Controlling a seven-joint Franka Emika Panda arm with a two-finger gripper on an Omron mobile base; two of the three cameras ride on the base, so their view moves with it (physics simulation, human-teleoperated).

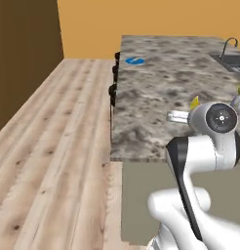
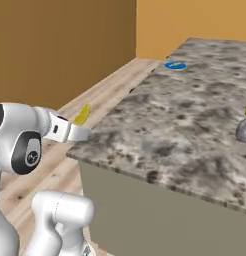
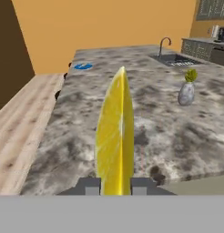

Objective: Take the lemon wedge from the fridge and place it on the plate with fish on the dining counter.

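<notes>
The lemon wedge stands upright between the two dark finger tips of the gripper, which are closed tight against its sides, so the wedge is held. In the left base view the yellow wedge pokes up just beyond the arm's wrist, above the near part of the dining counter. In the right base view the wedge sits at the end of the gripper, just beside the near left corner of the mottled stone counter.

Far along the counter, near its left edge, lies the blue plate with a pale piece of fish on it, well apart from the wedge. To the right stands a small grey vase holding a green plant. At the far right end a sink with a curved faucet is set into the stone. Pale wood flooring runs along the counter's left side, and orange walls close off the far end.
</notes>
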